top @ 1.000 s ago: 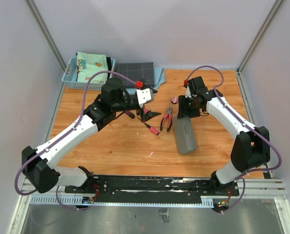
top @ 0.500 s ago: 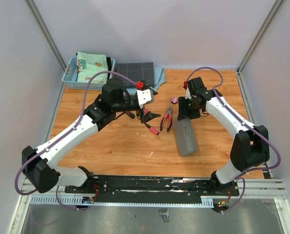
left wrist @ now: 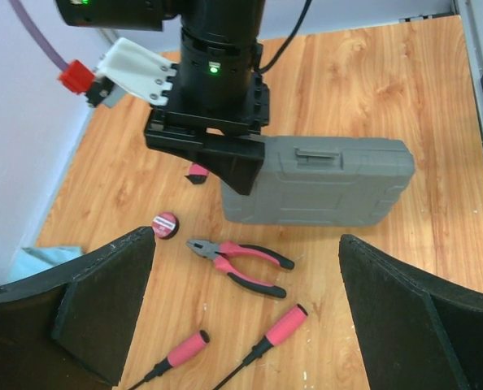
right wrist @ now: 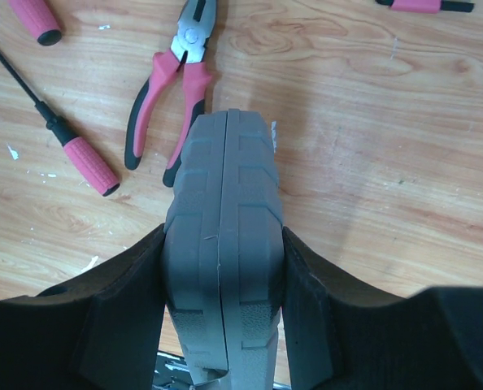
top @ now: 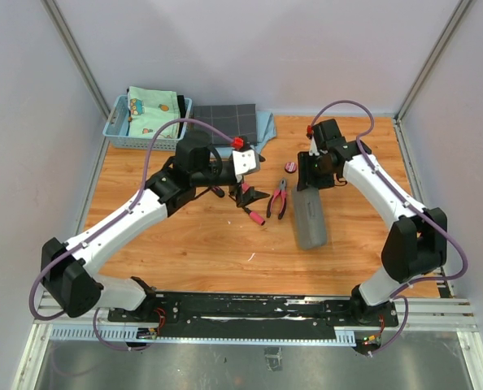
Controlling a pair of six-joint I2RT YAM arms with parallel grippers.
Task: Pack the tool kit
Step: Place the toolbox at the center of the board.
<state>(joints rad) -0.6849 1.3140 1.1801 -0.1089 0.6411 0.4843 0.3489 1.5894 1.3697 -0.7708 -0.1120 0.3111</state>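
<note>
The grey case [top: 309, 218] is shut and is held up off the bench [top: 184, 252]. The right fingers [right wrist: 119, 301] clamp its far end across its thickness. Over the last second that arm has lifted it slightly and swung it straighter. The pliers [top: 278, 197], screwdrivers [top: 254, 214] and tape [top: 291, 166] lie loose just beside it, so nothing is packed and the case probably needs laying flat and opening first. The left fingers [left wrist: 87, 309] hang wide apart above the screwdrivers.

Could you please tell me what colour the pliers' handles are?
Pink with black trim; the pliers show best in the left wrist view.
</note>
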